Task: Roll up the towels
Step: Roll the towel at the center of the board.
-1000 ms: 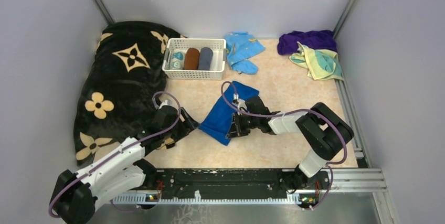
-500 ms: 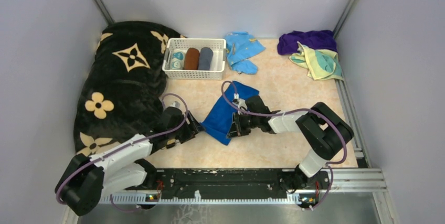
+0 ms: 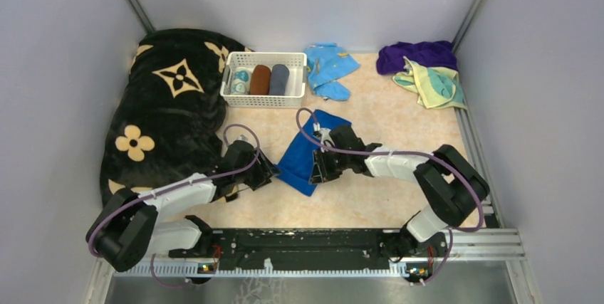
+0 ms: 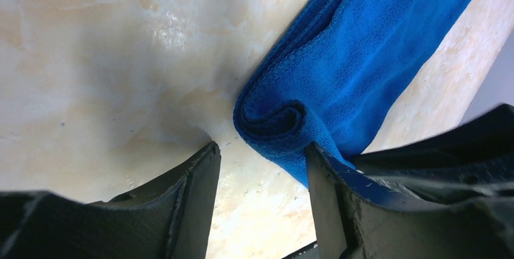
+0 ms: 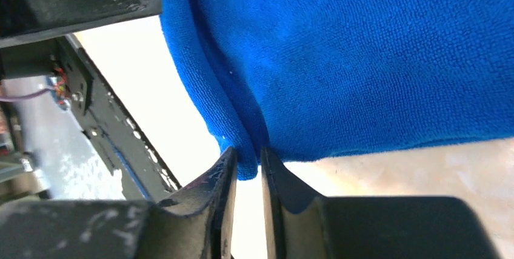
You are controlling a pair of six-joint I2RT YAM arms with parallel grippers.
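Blue towel (image 3: 300,159) sat at your opening right fingers (image 5: 222,180); your part-open left fingers (image 4: 199,177) risked nudging its curl loose.

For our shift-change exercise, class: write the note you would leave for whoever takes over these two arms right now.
Right gripper: slightly open and opening, at an edge of the royal blue cloth towel.
Left gripper: open, at that towel's curled end.
Dark purple cloth towel and pale yellow towel with teal markings: heaped, unrolled, far right corner.
Done: blue towel folded narrow, curl begun.
Left: roll all three.
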